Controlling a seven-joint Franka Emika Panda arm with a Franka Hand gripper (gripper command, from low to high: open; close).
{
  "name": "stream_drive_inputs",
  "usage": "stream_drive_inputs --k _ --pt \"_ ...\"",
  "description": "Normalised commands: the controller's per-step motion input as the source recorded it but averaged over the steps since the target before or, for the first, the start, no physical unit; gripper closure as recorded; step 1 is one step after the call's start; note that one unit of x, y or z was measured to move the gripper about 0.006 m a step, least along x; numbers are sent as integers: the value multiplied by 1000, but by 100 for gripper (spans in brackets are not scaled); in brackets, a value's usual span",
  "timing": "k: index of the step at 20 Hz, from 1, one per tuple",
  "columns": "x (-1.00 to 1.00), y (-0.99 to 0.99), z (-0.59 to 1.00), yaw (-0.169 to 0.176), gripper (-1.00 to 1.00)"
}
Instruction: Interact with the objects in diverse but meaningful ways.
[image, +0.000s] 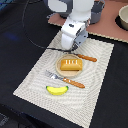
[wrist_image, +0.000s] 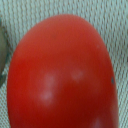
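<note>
Red tomato (wrist_image: 62, 75), golden bread loaf (image: 70, 64), yellow banana (image: 57, 90), beige striped mat (image: 30, 80).

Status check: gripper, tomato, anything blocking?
Gripper hidden behind arm body, state unknown. Red tomato fills wrist view, on mat. Bread loaf, knife close beside arm.

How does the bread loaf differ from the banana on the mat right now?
The bread loaf is golden-orange, blocky and ridged; the banana is yellow, slim and curved. The loaf rests on a round plate; the banana lies directly on the placemat. Both lie flat and untouched.
</note>
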Motion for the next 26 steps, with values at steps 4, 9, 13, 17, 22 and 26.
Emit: stream_drive_inputs --k 4,9,13,17,22,26 --pt "-89 16 -166 16 100" --pt "-100 86 -36 16 100" --pt "-167 62 0 11 100" --pt "-41 155 226 3 100" --pt "105 221 867 0 100" --pt "72 267 1000 0 100"
